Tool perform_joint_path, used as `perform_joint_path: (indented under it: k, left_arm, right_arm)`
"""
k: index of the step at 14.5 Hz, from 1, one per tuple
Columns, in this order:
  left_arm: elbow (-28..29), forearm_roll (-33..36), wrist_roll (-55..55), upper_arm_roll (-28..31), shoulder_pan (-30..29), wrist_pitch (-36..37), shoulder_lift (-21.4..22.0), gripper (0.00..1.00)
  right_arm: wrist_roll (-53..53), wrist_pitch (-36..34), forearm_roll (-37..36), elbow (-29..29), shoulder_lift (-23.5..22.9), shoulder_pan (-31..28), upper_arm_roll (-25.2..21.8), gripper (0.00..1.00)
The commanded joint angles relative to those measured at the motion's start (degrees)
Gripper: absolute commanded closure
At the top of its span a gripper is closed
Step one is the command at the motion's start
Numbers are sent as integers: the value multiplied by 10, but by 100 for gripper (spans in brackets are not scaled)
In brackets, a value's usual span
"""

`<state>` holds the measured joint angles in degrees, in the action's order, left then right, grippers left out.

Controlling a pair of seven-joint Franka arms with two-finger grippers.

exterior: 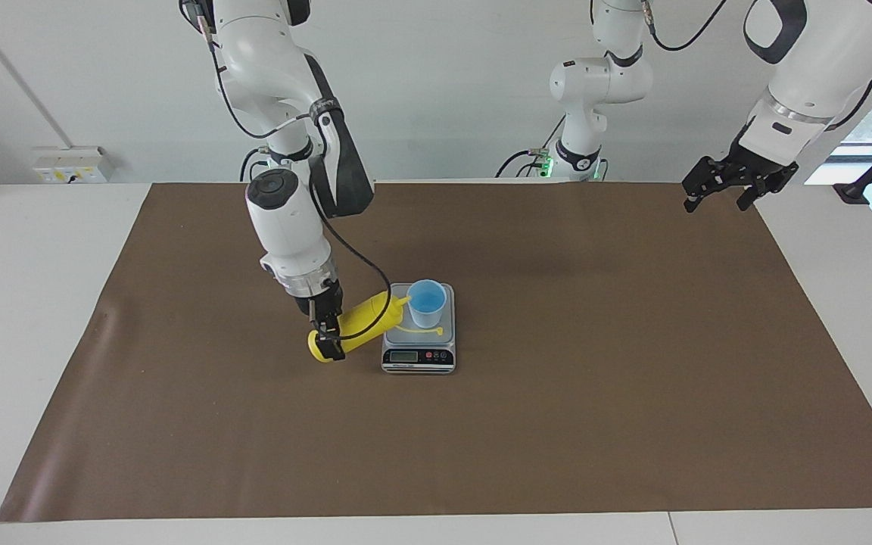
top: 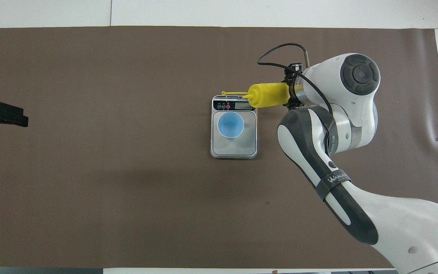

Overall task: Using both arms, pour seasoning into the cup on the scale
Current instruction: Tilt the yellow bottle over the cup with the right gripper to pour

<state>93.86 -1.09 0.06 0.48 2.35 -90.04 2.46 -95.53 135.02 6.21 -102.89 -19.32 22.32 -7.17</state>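
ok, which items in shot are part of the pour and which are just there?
In the job:
- seasoning bottle, tilted, gripped by the right pincer
- cup
- scale under the cup

Just there:
- brown mat
- left pincer, waiting over the mat's edge

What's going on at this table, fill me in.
The right gripper holds the yellow seasoning bottle tipped on its side in the air, its nozzle pointing toward the blue cup, which stands on the scale. In the overhead view the nozzle is over the scale's display panel, not over the cup's mouth. The bottle's tethered cap hangs free. The left gripper waits, raised over the left arm's end of the table.
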Motion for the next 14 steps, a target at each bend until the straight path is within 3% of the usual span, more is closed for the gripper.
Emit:
perform_joint_path:
  k: [1,4,14]
  left_arm:
    - [-32,-8,3,-7,-5,34,-4,0]
    - [-54,-8,3,-7,-3,54,-10,0]
    - [-34,-7,6,-6,0,50,-4,0]
  right_arm:
    - [-4,19,-57,-6,4,2,1,100]
    - [-5,19,-96,-6,2,20,0,100]
    - [13,46,-240,-10,-9,32,1,100]
